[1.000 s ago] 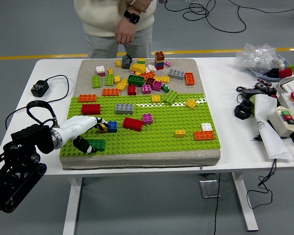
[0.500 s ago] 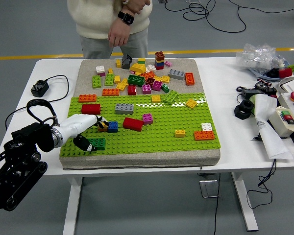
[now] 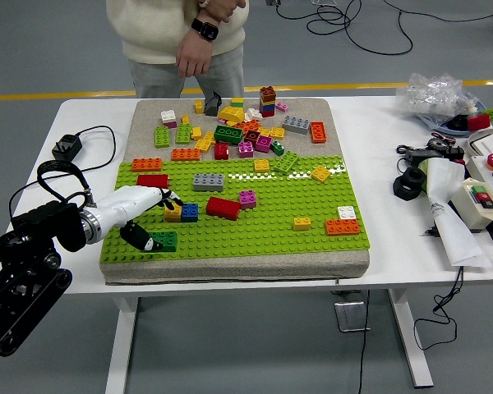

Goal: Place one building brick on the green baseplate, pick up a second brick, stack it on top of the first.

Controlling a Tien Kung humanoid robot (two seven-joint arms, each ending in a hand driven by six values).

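The left arm [image 3: 25, 279] is black and bulky, built of ribbed, blocky segments with rounded joint housings. A black cable [image 3: 53, 176] loops up from its forearm and back down near the wrist. The left hand [image 3: 135, 212] has a white shell and dark fingertips [image 3: 150, 244]. The person [image 3: 181, 37] at the far side wears a cream sweater, light grey trousers and a black watch [image 3: 203, 29] on one wrist.

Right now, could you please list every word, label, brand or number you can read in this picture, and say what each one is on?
No text is readable.
The control box has red and green buttons; any labels are too small to read.
The person's smartwatch face is dark and blurred.
The bricks and green baseplate show no print.
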